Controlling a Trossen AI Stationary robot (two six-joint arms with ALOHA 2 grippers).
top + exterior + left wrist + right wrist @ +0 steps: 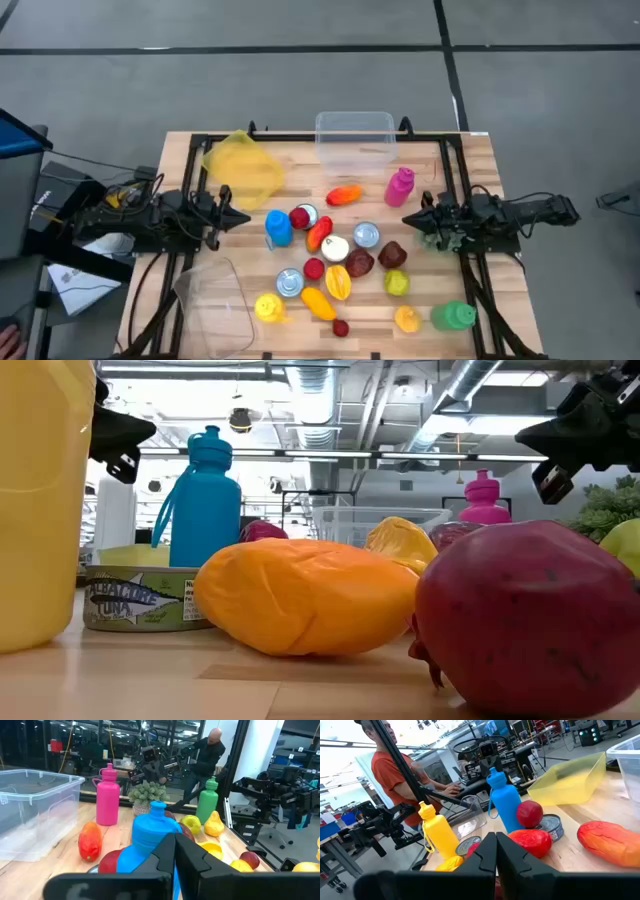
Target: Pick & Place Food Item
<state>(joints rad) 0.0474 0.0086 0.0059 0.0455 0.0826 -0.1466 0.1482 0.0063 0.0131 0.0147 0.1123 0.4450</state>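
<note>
Plastic food lies in a heap mid-table: an orange-red fruit [344, 195], a red apple [300, 218], a red pepper [319, 233], tuna cans [366, 235], a pomegranate [530, 615] and an orange piece [305, 595]. Among them stand a blue bottle [278, 228] and a pink bottle [400, 187]. My left gripper [243, 217] is shut and holds nothing; it hovers level at the heap's left, pointing at the blue bottle [150, 832]. My right gripper [408, 220] is also shut and holds nothing; it hovers level at the heap's right, below the pink bottle.
A clear bin [355, 140] stands at the far edge and a yellow bin [243, 165] at the far left. Another clear bin [215, 300] sits at the near left. A green bottle [453, 316] and a yellow bottle [268, 308] stand near the front. People show beyond the table.
</note>
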